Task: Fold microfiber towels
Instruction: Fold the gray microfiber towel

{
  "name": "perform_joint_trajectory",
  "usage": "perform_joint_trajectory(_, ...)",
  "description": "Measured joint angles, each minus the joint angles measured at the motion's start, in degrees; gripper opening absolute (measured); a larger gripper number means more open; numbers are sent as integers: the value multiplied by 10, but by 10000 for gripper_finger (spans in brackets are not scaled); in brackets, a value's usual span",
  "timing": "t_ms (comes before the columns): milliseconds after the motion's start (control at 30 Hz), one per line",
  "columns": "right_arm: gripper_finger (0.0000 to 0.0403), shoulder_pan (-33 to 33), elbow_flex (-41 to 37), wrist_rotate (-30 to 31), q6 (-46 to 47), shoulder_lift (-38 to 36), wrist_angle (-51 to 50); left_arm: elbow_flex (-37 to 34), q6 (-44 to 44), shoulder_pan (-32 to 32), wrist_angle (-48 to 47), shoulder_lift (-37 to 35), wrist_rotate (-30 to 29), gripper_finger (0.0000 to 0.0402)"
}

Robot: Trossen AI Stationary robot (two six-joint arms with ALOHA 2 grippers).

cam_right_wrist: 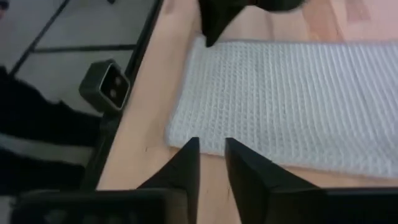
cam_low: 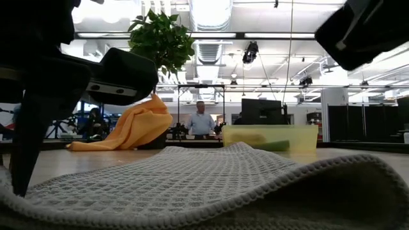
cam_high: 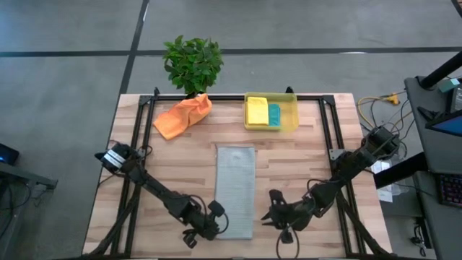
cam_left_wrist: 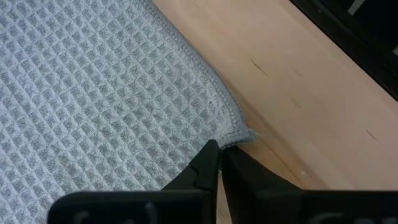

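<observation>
The grey towel (cam_high: 236, 189) lies folded into a long strip at lower centre of the high view. The left gripper (cam_high: 214, 225) is pinched closed at the strip's lower left corner. The right gripper (cam_high: 273, 214), fingers slightly apart and holding nothing, sits just right of the strip. The orange towel (cam_high: 183, 115) lies crumpled at upper left. The yellow towel (cam_high: 257, 112) and teal towel (cam_high: 274, 114) sit in the bin (cam_high: 291, 123).

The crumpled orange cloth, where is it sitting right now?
In the high view, the crumpled orange cloth lies at the table's far left, beside the potted green plant, left of the translucent yellow bin.
</observation>
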Motion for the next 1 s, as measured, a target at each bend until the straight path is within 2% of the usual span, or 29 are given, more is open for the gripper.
perform_joint_trajectory(233, 141, -4, 17, -32, -137, 57, 59, -2, 0, 14, 9, 0, 23, 0)
perform_joint_trajectory(367, 155, -7, 69, -43, -200, 112, 25, -3, 0, 19, 12, 0, 25, 0)
perform_joint_trajectory(533, 155, -14, 138, -67, -219, 159, -75, -3, -15, 22, 13, -1, 26, 0)
perform_joint_trajectory(767, 141, -16, 193, -108, -284, 217, -80, -3, -16, 24, 15, -1, 27, 0)
perform_joint_trajectory(900, 135, -27, 203, -158, -283, 237, -95, -3, -28, 25, 17, -1, 28, 0)
perform_joint_trajectory(1000, 134, -34, 201, -162, -277, 237, -106, -3, -31, 25, 17, -1, 27, 0)
